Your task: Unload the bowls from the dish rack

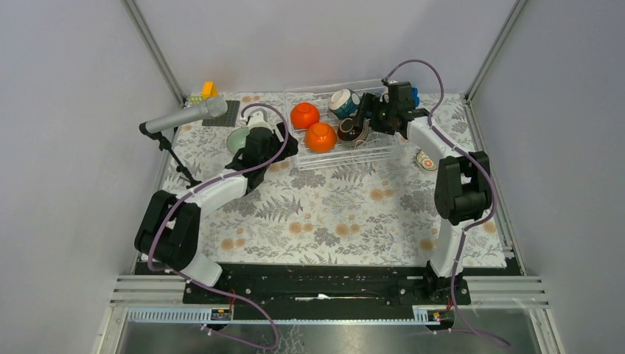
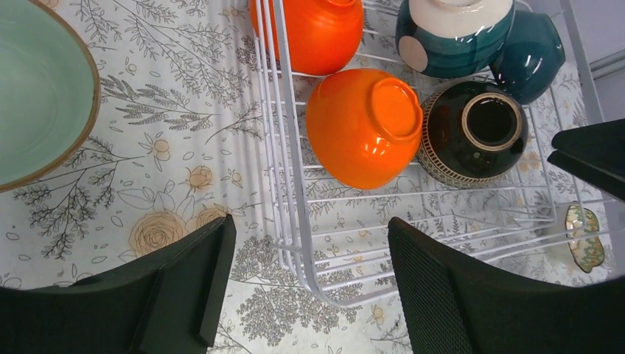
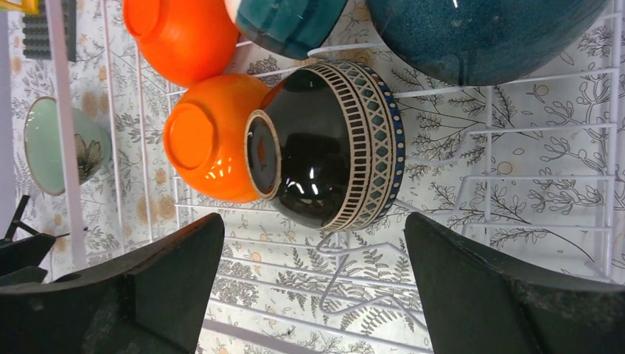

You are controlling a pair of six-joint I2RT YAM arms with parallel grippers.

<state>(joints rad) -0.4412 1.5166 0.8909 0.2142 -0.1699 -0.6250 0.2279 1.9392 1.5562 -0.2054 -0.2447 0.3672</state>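
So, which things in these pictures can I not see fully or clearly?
Green bowl: left wrist view, cut off by the left edge; top view, partly covered by the left arm.
Dark blue bowl: right wrist view, cut off by the top edge.
Blue object: top view, mostly covered by the right arm, too small to name.

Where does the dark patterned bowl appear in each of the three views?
Top external: dark bowl, in the rack, right of centre.
Left wrist: upper right, foot facing the camera.
Right wrist: centre, lying on its side.
Shared landmark: the orange bowl just left of it in every view.
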